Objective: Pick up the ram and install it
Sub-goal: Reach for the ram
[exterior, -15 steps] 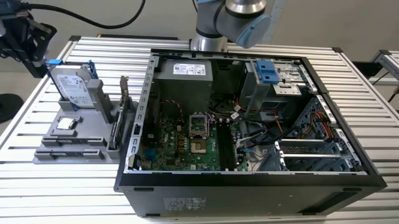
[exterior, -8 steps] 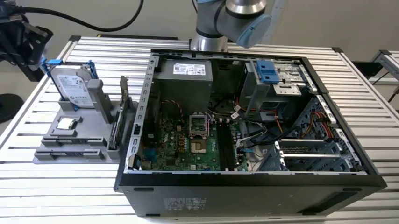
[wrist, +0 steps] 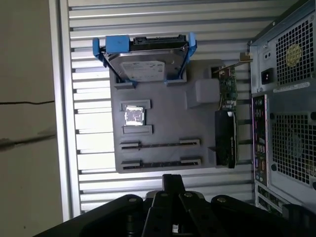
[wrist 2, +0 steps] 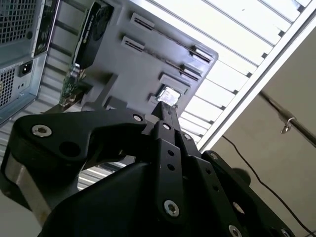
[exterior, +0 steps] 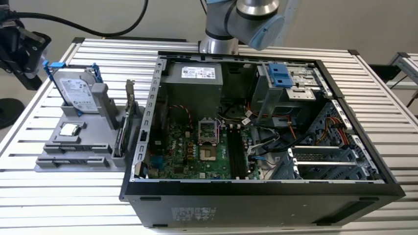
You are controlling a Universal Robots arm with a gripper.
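Parked high over the grey holder [wrist: 163, 113] on the worktop [wrist: 89, 29], claw [wrist: 171, 178] pinched narrow, nothing in it. Ram [wrist: 160, 144] seemingly the thin dark edge in the holder's long slot, clear of claw; can't confirm.

The computer case [exterior: 261, 200] is lying on its side on the slatted table [exterior: 392, 98], its open face turned upward; the parts holder [exterior: 72, 164] is sitting just beside it, on the exterior view's left; the hard drive [exterior: 75, 93] is standing propped at the holder's far end; the processor [exterior: 70, 129] is resting in a pocket in front of the drive; two long slots [wrist: 160, 144] are running side by side nearer still; an expansion card [exterior: 128, 122] is standing on edge between holder and case; inside the case, the power supply [exterior: 193, 78] is sitting at the far end, with the motherboard [exterior: 189, 156] lying in front of it and the drive cage [exterior: 287, 88] standing to the exterior view's right; the arm [exterior: 248, 19] is rising behind the case; the gripper [wrist 2: 167, 109] is hanging well above the holder.
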